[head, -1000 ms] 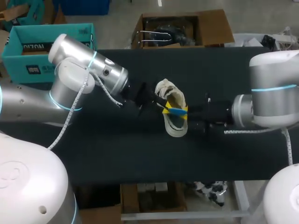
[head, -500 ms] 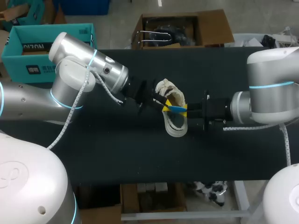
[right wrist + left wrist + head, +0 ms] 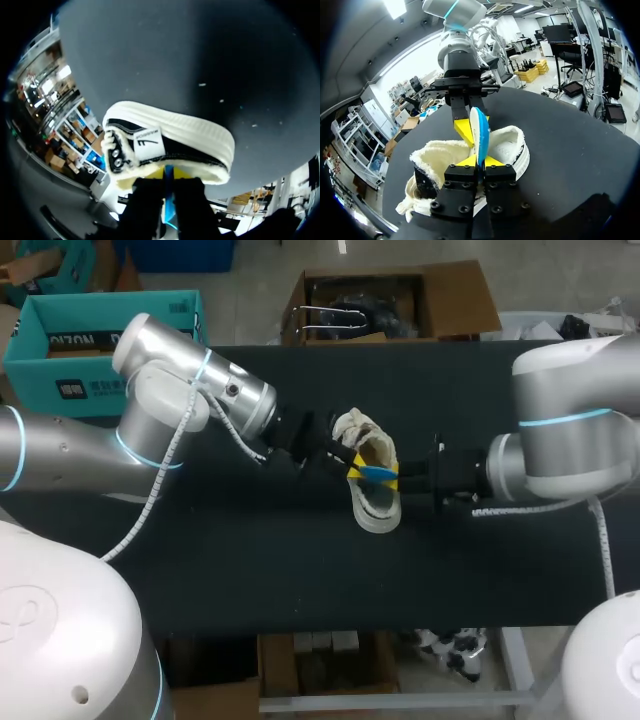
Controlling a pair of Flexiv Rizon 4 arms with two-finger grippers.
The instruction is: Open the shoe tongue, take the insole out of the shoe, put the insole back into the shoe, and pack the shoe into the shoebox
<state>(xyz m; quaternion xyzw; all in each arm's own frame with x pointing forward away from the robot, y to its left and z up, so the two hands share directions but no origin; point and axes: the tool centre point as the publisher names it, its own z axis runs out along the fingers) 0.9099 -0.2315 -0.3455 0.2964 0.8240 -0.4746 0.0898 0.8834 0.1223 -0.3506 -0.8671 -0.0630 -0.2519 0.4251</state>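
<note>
Position: the shoe [image 3: 374,512] lies near the middle of the surface [image 3: 250,560], between my two arms, with its mouth turned up toward the left wrist camera.

Insole: the blue insole [image 3: 479,131] stands on edge directly over the shoe's mouth. Its lower part reaches down toward the fleece lining. I cannot tell whether that end is touching the inside.

Left tool [image 3: 479,162]: closed on the insole, with a yellow tip pressed against each face at the near end.

Right tool [image 3: 169,173]: closed on the insole from the opposite side. The blue strip shows pinched between its two yellow tips, and the shoe's sole wall is just ahead of them.

Progress, by judgement:
- Opening the shoe: done. The mouth gapes wide enough for the insole to pass.
- Insole removal: done or nearly done. Most of the insole is clear of the shoe.
- Insole return: not done. It is neither flat nor seated inside.
- Packing: not started. The shoe rests on the surface, well apart from the teal box [image 3: 60,368] beyond the far left corner. I take that box to be the shoebox but cannot confirm it.

About half the work remains.
</note>
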